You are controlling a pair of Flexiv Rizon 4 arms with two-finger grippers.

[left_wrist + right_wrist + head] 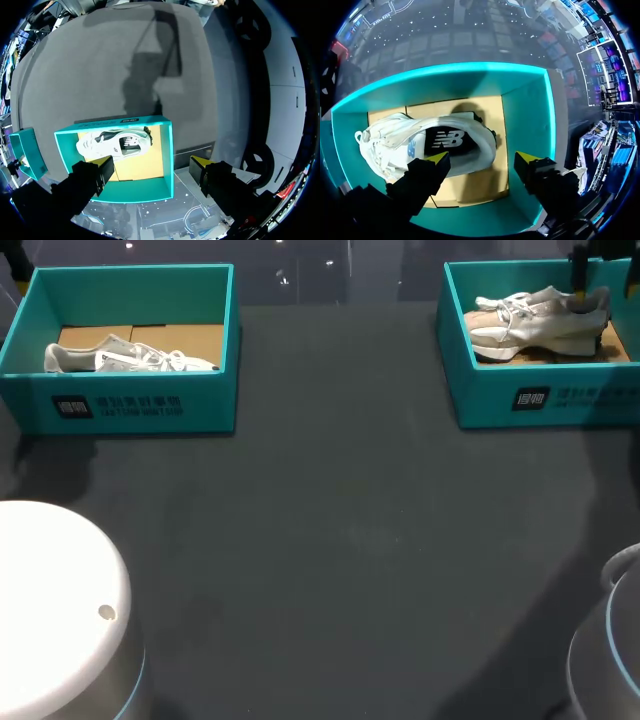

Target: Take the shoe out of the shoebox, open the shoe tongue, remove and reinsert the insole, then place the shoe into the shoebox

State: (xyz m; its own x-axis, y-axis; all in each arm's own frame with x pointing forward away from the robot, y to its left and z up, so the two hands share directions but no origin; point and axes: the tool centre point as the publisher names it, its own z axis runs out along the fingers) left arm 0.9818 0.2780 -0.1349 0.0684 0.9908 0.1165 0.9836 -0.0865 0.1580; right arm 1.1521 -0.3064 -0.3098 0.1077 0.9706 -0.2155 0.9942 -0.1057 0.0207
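Teal right-hand shoebox (480, 400) bears a dark label (531, 398) beside pale print (598, 395).

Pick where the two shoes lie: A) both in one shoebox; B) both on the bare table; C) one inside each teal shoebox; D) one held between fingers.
C: the head view shows the left shoe inside the left shoebox and the right shoe inside the right shoebox.
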